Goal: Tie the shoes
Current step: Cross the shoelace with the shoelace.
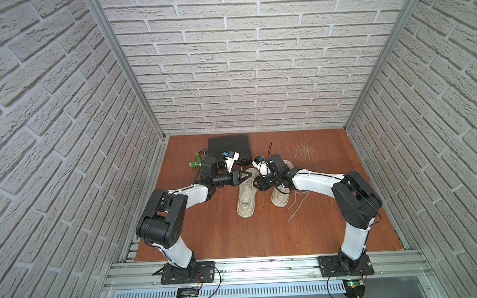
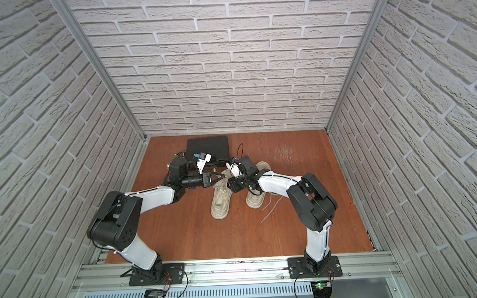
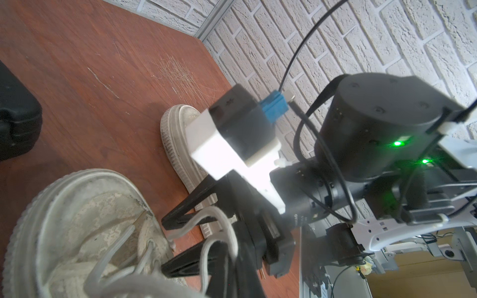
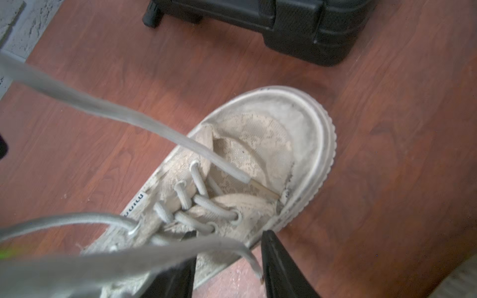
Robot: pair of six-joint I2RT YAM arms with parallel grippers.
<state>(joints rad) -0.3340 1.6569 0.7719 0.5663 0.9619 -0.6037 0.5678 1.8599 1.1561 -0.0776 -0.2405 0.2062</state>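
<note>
Two worn beige shoes lie side by side on the wooden floor in both top views. The left shoe (image 1: 245,202) (image 4: 258,144) has both grippers over its lacing. My left gripper (image 1: 250,176) (image 2: 224,176) is shut on one of its cream laces, which loops (image 3: 222,224) in front of the jaws. My right gripper (image 4: 229,273) (image 3: 165,245) is open. A lace end (image 4: 254,268) hangs between its black fingers (image 4: 281,265), which do not pinch it. Another lace end (image 4: 232,172) rests on the toe. The right shoe (image 1: 280,198) (image 3: 175,134) lies partly under my right arm.
A black plastic case (image 1: 229,148) (image 4: 284,20) stands behind the shoes near the back wall. A green tool (image 1: 196,163) lies to its left. The right shoe's loose laces (image 1: 296,208) trail over the floor toward my right arm. Brick-pattern walls close in three sides.
</note>
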